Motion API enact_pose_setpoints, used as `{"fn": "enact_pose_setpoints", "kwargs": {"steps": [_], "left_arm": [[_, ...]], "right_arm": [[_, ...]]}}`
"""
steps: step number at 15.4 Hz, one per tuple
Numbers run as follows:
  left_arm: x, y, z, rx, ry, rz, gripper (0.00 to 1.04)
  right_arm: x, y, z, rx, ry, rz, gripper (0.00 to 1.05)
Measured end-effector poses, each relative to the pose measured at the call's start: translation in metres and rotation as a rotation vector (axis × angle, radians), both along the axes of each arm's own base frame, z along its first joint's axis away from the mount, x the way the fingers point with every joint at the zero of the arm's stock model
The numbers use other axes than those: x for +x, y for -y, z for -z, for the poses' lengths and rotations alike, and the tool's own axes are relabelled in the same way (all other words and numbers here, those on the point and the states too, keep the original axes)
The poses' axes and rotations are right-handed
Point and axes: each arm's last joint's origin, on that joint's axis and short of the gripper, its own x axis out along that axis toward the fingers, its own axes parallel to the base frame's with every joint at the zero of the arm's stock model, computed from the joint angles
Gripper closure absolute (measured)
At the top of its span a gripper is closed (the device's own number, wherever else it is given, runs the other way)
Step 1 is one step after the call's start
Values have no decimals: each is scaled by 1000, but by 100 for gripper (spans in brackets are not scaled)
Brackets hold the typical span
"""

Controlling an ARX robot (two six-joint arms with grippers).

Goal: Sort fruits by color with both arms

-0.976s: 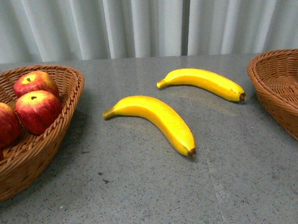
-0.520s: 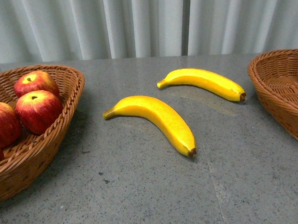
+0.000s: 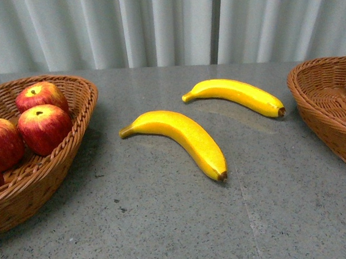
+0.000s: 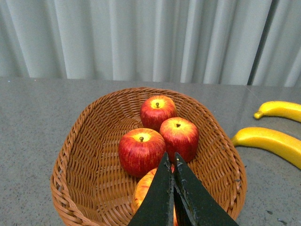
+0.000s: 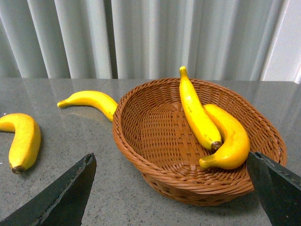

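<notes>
While the left gripper (image 4: pixel 170 159) is pinched shut over the apples (image 4: pixel 141 150), the center-frame banana (image 3: pixel 182 137) should be grabbed mid-body w/ the wide-open right gripper (image 5: pixel 169 159).

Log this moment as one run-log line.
left gripper: shut, facing apple basket | right gripper: open, facing banana basket | apples: in basket | near banana, far banana: loose on table

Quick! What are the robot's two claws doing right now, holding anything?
Black left gripper: shut, holding nothing.
Black right gripper: wide open, holding nothing.
</notes>
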Motion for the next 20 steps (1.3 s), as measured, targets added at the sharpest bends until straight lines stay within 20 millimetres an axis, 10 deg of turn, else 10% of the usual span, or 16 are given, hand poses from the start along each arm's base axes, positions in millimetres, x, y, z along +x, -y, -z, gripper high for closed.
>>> {"fn": "enact_pose_setpoints", "kwargs": {"steps": [20], "left_arm": [[-25, 0, 21, 2, 6, 0, 99]], "right_arm": [[0, 0, 0, 0, 0, 0, 7]]}}
